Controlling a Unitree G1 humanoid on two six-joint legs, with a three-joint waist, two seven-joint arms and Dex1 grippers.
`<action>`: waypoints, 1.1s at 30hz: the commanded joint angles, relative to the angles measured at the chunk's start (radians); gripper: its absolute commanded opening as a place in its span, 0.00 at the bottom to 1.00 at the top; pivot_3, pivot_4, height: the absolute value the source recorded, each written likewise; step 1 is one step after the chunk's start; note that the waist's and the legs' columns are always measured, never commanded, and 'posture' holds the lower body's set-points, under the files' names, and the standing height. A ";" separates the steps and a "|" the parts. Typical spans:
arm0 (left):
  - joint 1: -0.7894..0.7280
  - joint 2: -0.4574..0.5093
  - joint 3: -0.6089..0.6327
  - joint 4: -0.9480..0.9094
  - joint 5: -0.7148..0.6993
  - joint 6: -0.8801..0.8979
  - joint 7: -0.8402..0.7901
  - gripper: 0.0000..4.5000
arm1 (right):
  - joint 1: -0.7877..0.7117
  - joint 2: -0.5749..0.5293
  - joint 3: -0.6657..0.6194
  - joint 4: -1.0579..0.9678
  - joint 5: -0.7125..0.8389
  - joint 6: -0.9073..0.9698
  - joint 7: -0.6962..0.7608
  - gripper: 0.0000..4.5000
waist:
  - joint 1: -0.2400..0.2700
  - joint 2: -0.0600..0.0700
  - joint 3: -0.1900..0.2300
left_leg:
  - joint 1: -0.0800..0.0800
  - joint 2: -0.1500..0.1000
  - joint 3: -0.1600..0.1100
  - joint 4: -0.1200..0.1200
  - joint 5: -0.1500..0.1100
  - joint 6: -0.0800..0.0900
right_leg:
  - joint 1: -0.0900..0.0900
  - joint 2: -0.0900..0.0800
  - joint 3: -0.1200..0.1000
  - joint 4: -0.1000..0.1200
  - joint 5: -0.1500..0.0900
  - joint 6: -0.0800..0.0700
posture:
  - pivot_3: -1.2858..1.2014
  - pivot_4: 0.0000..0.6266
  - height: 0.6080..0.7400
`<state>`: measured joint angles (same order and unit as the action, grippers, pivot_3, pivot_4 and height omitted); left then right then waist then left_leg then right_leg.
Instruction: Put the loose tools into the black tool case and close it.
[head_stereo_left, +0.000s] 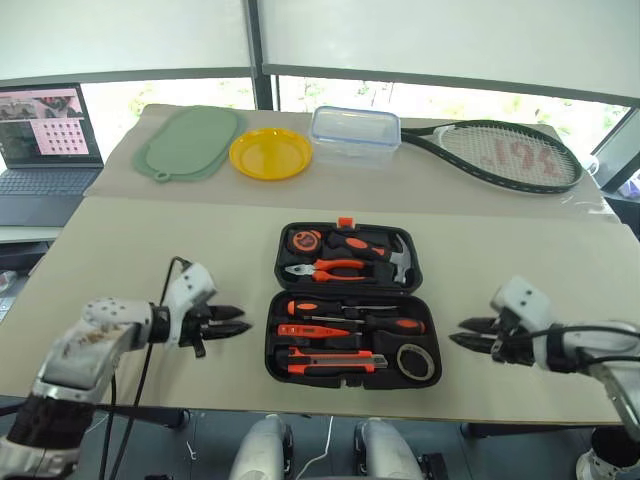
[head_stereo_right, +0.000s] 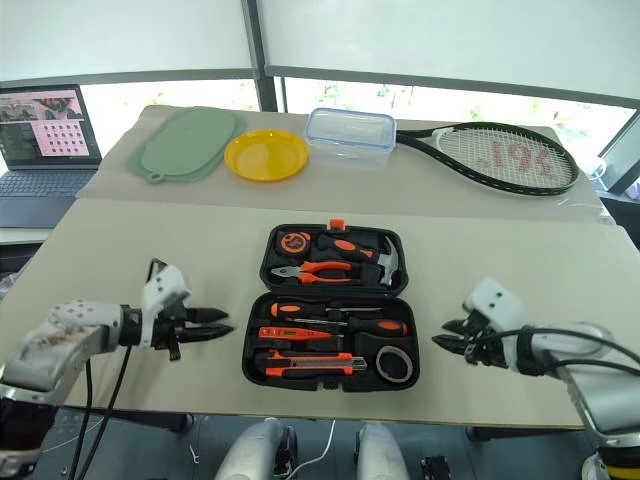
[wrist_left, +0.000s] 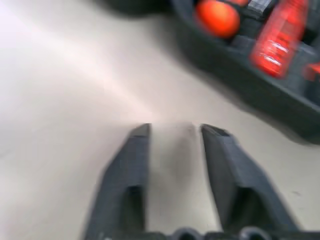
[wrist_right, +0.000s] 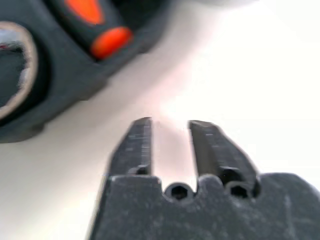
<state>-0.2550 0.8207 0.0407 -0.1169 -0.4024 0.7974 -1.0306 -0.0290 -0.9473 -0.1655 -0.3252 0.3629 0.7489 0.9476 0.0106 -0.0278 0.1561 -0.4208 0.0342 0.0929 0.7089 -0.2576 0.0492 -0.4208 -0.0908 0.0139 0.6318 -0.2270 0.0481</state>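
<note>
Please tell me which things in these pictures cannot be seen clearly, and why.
- Laptop: cut off by the left edge of the head views; its screen content is too small to read.
- Racket: the print on its strings is broken up by the mesh and hard to read.
- Tape measure in the case: its markings are too small.
- Left wrist view: the case's tools are blurred.
- Right wrist view: the tape roll is blurred and cut off by the edge.

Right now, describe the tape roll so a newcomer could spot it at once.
Find the open black tool case in the middle of the near table. In its nearer half, the right-hand corner holds the tape roll, the one pale ring among straight orange-handled tools.
</note>
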 joint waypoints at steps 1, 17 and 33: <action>-0.183 -0.068 0.080 0.060 -0.121 0.299 0.103 0.74 | -0.168 0.021 -0.026 0.053 0.083 0.114 -0.023 0.72 | -0.001 0.000 0.000 | -0.001 0.000 0.000 0.000 0.001 0.000 | -0.001 0.000 0.000 0.000 0.000 0.000 | 0.52 0.24 0.99; -0.488 -0.287 0.011 0.322 -0.107 0.421 0.297 0.70 | -0.589 0.238 0.140 0.473 0.064 0.288 -0.162 0.82 | -0.002 -0.001 0.000 | -0.005 -0.004 -0.001 0.000 0.001 0.000 | -0.002 0.000 0.000 -0.002 0.001 0.002 | 0.52 0.24 0.99; -0.461 -0.292 0.014 0.245 -0.165 0.419 0.269 0.00 | -0.606 0.281 0.118 0.368 0.121 0.342 -0.165 0.01 | -0.006 -0.001 0.000 | -0.004 -0.003 -0.002 0.000 0.001 0.000 | -0.001 -0.001 0.000 -0.001 0.002 0.002 | 0.52 0.24 0.99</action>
<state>-0.7075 0.5307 0.0447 0.1791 -0.5344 1.2289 -0.7380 -0.6075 -0.6825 -0.0139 0.1074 0.4432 1.0930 0.7800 0.0049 -0.0285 0.1565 -0.4251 0.0314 0.0913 0.7085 -0.2571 0.0493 -0.4224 -0.0916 0.0137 0.6309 -0.2252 0.0499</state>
